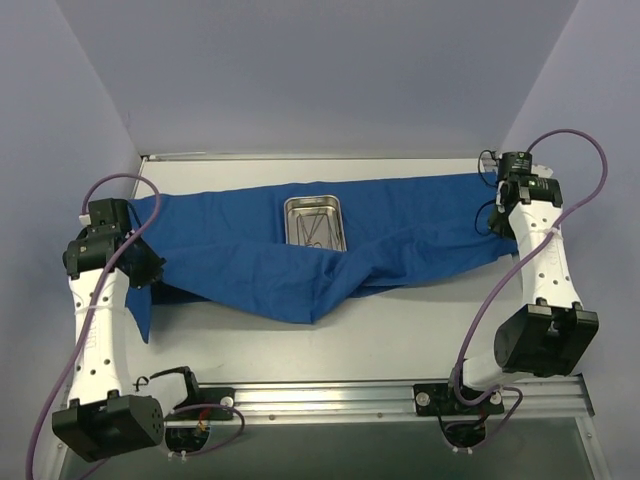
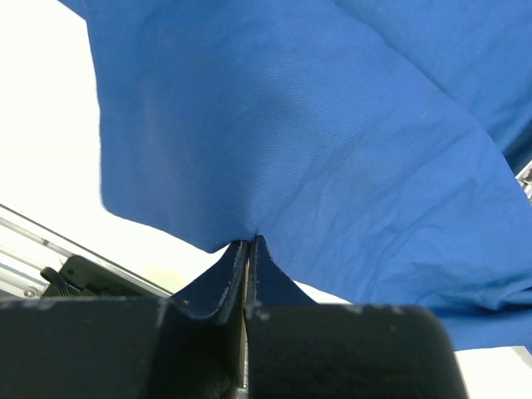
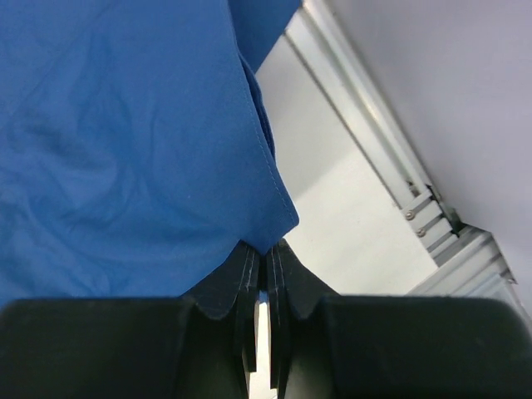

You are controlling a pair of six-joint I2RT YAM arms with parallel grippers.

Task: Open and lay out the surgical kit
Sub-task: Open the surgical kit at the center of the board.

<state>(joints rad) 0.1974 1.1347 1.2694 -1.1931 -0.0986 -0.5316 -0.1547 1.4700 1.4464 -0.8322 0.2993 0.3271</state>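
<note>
Left gripper point(image 2: 249, 249) is clamped on a fold of cloth point(image 1: 230, 250), and right gripper point(image 3: 268, 252) pinches the opposite corner, both placed, I'd say, to pull the wrap flat. Cloth stretches across the table point(image 1: 400, 335), near edge rumpled and doubled over. Tray point(image 1: 315, 222) sits mid-cloth, uncovered, thin instruments point(image 1: 314, 230) inside, possibly scissors, too small to tell. Both arms reach forward, wrists out at the cloth's ends.

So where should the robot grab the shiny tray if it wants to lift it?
Probably the raised rim along its left long side, coming straight down from above and pinching the lip inside and out. The steel tray lies flat on the blue cloth, so nothing fits underneath, and the cloth bunches by its near right corner. Stay clear of the instruments inside.
</note>
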